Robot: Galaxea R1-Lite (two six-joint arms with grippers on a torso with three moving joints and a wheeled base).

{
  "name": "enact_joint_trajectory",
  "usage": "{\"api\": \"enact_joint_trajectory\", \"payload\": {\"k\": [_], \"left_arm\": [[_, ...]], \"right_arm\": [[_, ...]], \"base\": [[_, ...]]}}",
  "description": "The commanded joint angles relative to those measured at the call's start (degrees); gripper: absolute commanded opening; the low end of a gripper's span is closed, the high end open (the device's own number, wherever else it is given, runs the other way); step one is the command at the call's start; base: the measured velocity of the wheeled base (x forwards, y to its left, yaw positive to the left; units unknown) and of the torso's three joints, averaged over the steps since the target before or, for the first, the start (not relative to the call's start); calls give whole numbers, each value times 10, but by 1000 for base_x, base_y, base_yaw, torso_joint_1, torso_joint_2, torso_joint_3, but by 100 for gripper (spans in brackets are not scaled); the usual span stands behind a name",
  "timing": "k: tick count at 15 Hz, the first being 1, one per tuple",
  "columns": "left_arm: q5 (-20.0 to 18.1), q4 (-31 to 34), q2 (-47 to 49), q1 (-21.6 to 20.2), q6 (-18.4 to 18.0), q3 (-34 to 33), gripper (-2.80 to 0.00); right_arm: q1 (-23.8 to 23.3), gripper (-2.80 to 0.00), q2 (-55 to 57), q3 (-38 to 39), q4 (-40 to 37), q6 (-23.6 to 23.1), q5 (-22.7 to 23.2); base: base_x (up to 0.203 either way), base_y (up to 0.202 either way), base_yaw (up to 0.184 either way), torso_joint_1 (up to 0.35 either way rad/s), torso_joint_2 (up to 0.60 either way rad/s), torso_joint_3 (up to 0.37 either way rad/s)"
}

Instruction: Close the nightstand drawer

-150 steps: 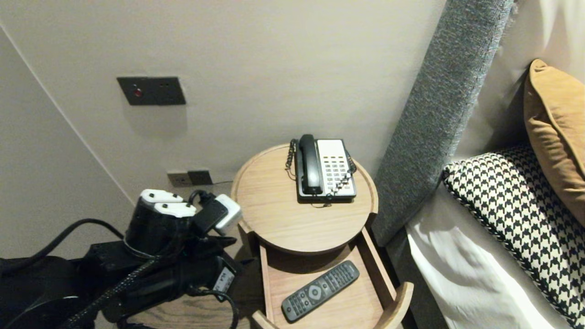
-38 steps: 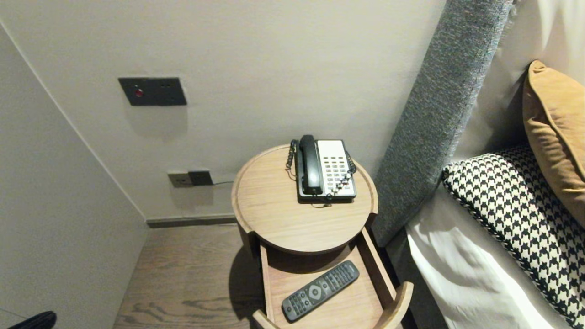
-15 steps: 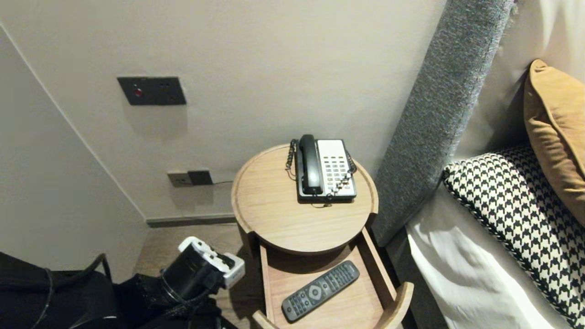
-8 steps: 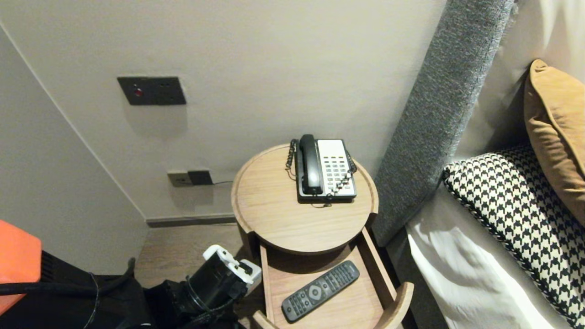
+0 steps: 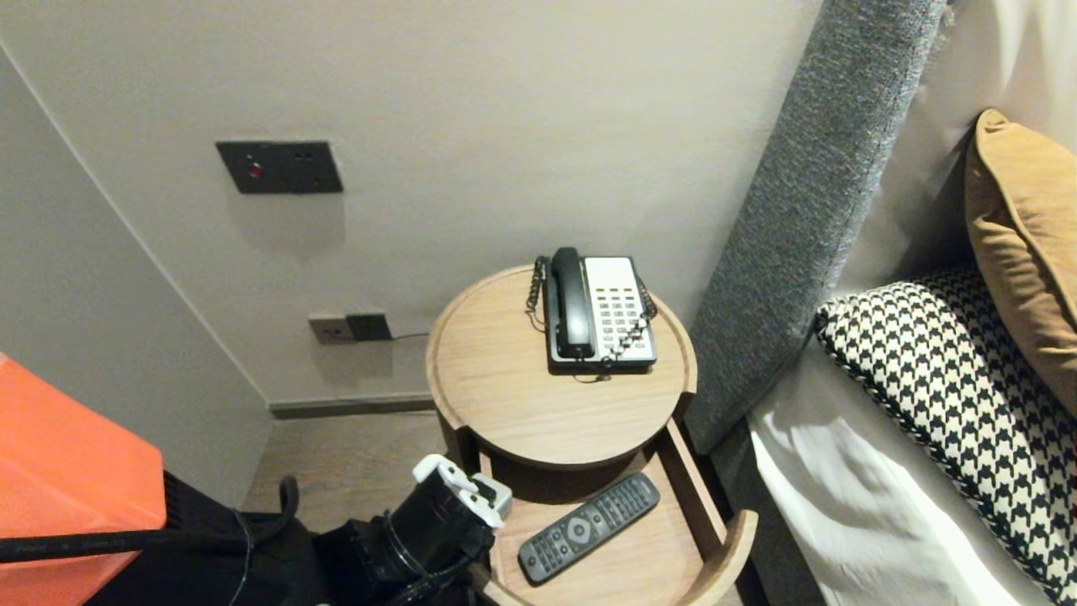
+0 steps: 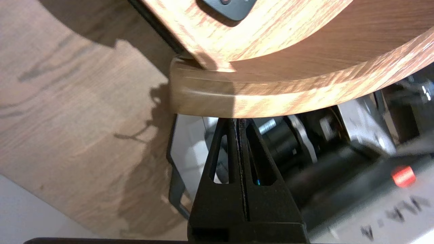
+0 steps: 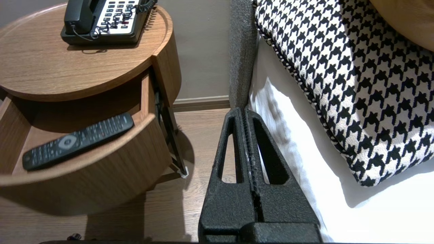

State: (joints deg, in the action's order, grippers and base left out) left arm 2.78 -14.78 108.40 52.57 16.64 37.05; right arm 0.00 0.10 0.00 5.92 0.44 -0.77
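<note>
Head view of a hotel bedroom corner: a plain beige wall (image 5: 505, 126) meets a wood-plank floor (image 5: 353, 454). On the right stands a bed with a white sheet (image 5: 850, 505) and a tall grey fabric headboard (image 5: 808, 210). On the bed, 1 black-and-white houndstooth pillow (image 5: 959, 379) lies in front of 1 mustard cushion (image 5: 1022, 227).

Just beside the headboard stands a round wooden bedside table (image 5: 505, 404). Its drawer (image 5: 728, 551) is pulled out toward the robot, showing a curved front.

A black-and-white desk telephone (image 5: 599, 311) sits at the back of the tabletop, handset on its cradle. A dark remote (image 5: 589, 528) lies at an angle on the drawer floor.

A dark switch panel (image 5: 279, 167) hangs on the wall, with a socket (image 5: 349, 328) low down near the table.

The left gripper (image 6: 238, 122) is at the drawer's left front corner, fingers pressed together, tips right at the curved front. The right gripper (image 7: 244, 113) hangs parked beside the bed, fingers also pressed together, holding nothing.
</note>
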Motion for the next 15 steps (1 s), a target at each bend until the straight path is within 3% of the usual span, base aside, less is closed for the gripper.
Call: {"api": "enact_joint_trajectory", "payload": {"k": [1, 7, 15], "left_arm": [[4, -8, 12, 1, 4, 0, -280], [6, -83, 28, -5, 37, 16, -280], [35, -186, 59, -41, 41, 15, -280]], "right_arm": [[0, -280, 0, 23, 1, 0, 0], [0, -280, 0, 23, 1, 0, 0], [0, -280, 0, 23, 1, 0, 0]], "base": [[0, 0, 0, 0, 0, 0], [0, 0, 0, 0, 0, 0], [0, 0, 0, 0, 0, 0]]}}
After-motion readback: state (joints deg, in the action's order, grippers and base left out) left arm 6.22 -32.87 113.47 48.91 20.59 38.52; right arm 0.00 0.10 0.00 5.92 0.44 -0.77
